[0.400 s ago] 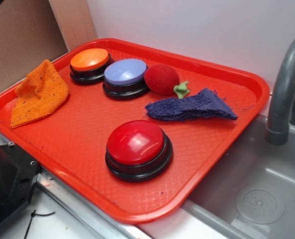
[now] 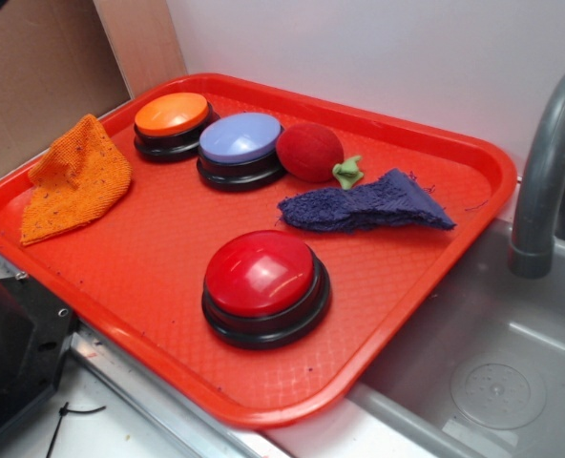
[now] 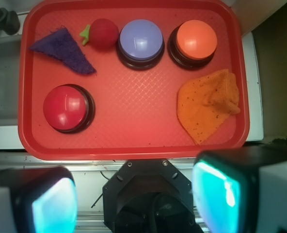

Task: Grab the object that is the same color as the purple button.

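From the side view, the purple rag [image 2: 368,205] lies flat on the red tray [image 2: 473,157], just beside the red ball [image 2: 309,151] and near the purple button [image 2: 240,138], so the arm should come down on the rag's middle and stay off the ball. From the wrist view, the rag [image 3: 63,48] sits in the tray's far left corner. The gripper [image 3: 134,201] hangs high above the tray's near edge, its fingers wide apart and holding nothing.

Orange cloth [image 2: 77,179], red ball [image 2: 309,151]

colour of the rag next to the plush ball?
Dark purple-blue rag; clearest in the wrist view.
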